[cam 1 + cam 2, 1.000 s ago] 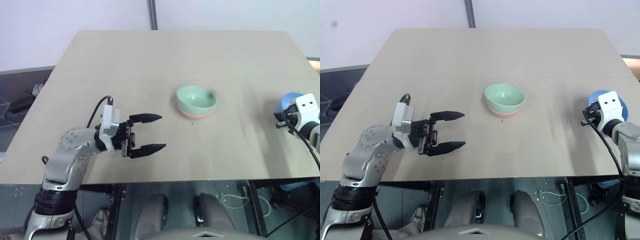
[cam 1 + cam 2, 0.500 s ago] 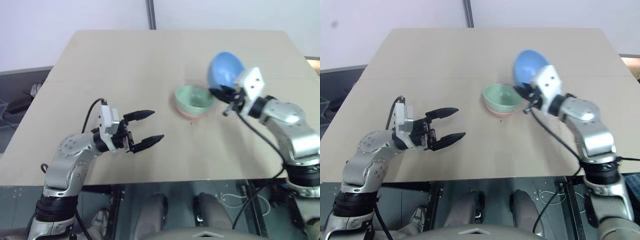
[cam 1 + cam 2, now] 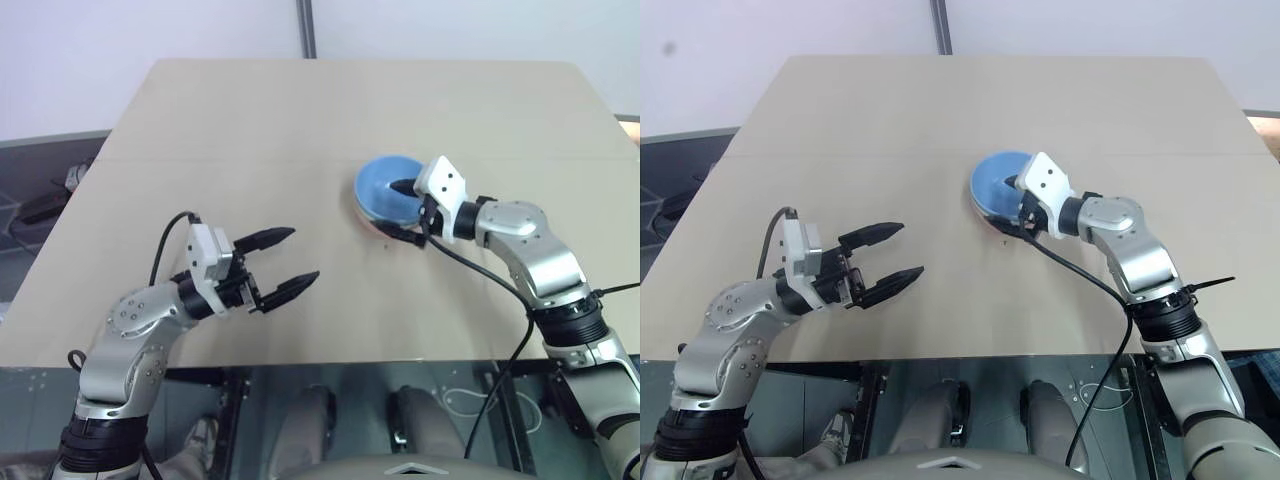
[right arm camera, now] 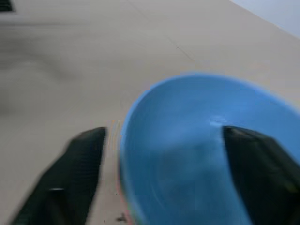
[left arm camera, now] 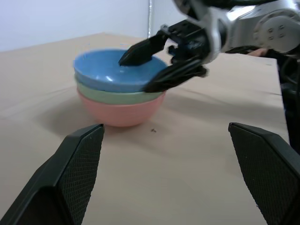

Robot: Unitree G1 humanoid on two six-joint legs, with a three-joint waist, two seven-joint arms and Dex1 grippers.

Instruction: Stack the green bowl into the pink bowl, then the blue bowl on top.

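1. The right gripper (image 5: 157,65) has its two black fingers spread apart astride the near-right rim of the blue bowl (image 3: 381,185), one finger over the inside and one outside; whether either finger touches the rim, I cannot tell.
2. Three bowls form one stack right of the table's (image 3: 300,110) centre: one blue bowl on top, one green bowl (image 5: 117,97) in the middle, one pink bowl (image 5: 123,113) at the bottom.
3. The left gripper (image 3: 283,263) is wide open and empty, over the near-left part of the table, well apart from the stack.
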